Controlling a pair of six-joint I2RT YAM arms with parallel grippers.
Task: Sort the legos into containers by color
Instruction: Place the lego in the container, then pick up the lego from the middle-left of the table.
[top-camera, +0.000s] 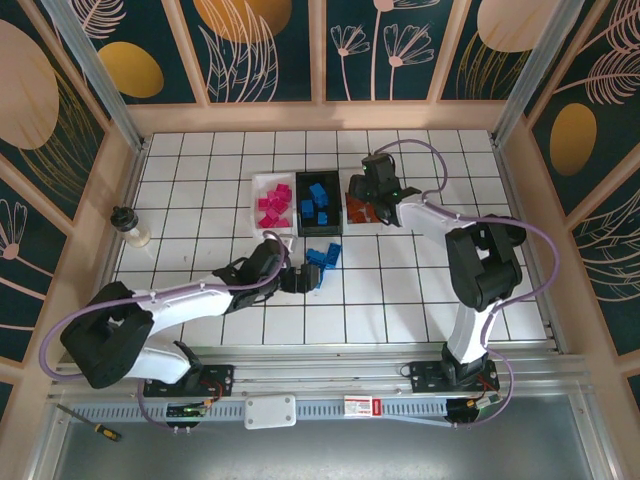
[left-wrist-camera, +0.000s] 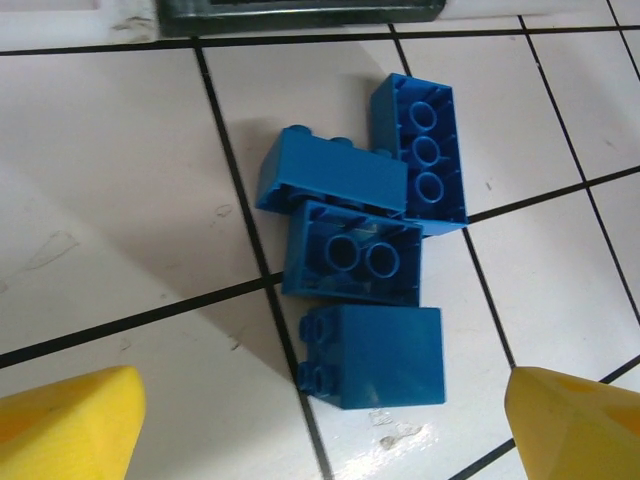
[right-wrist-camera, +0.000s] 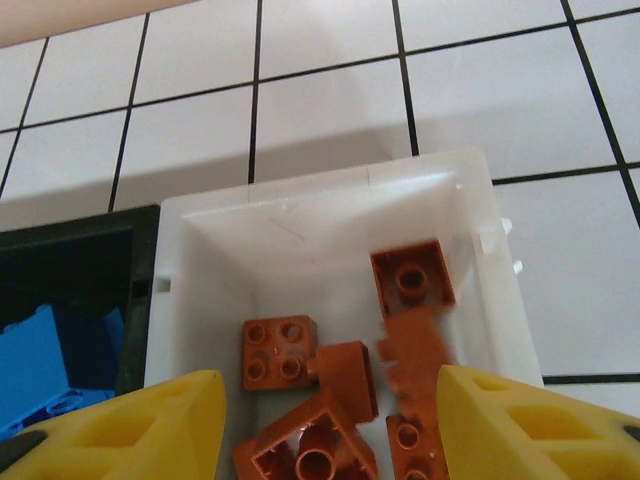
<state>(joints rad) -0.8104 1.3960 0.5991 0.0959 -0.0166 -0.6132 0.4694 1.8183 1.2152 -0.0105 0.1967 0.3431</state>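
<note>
Two tools hang over a white-tiled worktop (top-camera: 420, 290). The left tool (left-wrist-camera: 322, 405), its yellow fingers (left-wrist-camera: 70, 425) spread wide and gripping nothing, hovers just short of four loose blue Lego bricks (left-wrist-camera: 350, 250) that lie touching one another on the tiles, near the black tray (right-wrist-camera: 75, 265) holding sorted blue bricks (top-camera: 318, 200). The right tool (right-wrist-camera: 325, 400), fingers parted, hangs over a white tray (right-wrist-camera: 300, 225) of orange-brown bricks (right-wrist-camera: 280, 350); one blurred brick (right-wrist-camera: 415, 350) shows between the fingers, touching neither. The black tray stands between that tray and a second white tray (top-camera: 258, 183) of magenta bricks (top-camera: 272, 208).
</note>
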